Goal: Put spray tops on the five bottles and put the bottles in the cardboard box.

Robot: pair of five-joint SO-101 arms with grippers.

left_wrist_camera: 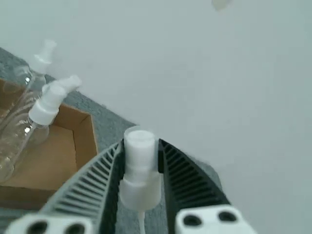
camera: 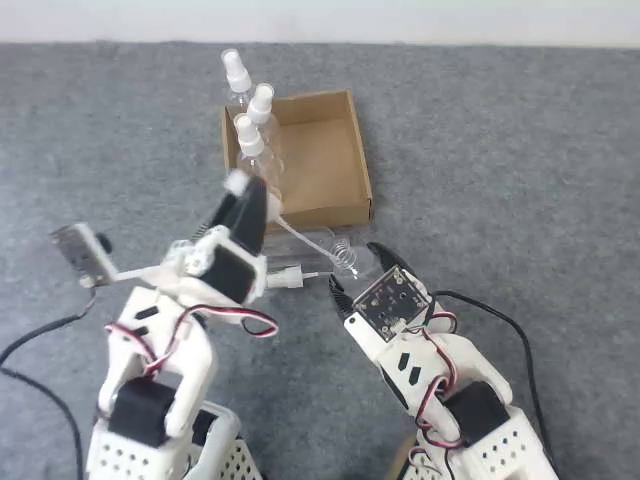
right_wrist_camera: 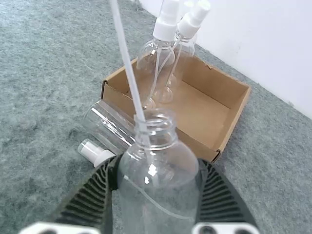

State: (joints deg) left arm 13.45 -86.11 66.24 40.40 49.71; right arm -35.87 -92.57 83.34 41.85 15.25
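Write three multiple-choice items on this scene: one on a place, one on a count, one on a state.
1. Where does the bottle on its side lie?
A) on a shelf
B) on the carpet in front of the box
C) under a cloth

2. How many capped bottles stand upright?
A) one
B) five
C) three

3. What state is the bottle in the right claw in?
A) neck open, with a tube dipping in
B) cap screwed fully on
C) tipped flat on the table

Answers:
1 B: it rests on the carpet by the box's front wall.
2 C: the high view shows three at the box's left side.
3 A: the left claw holds the spray top above the neck, with only the tube inside.
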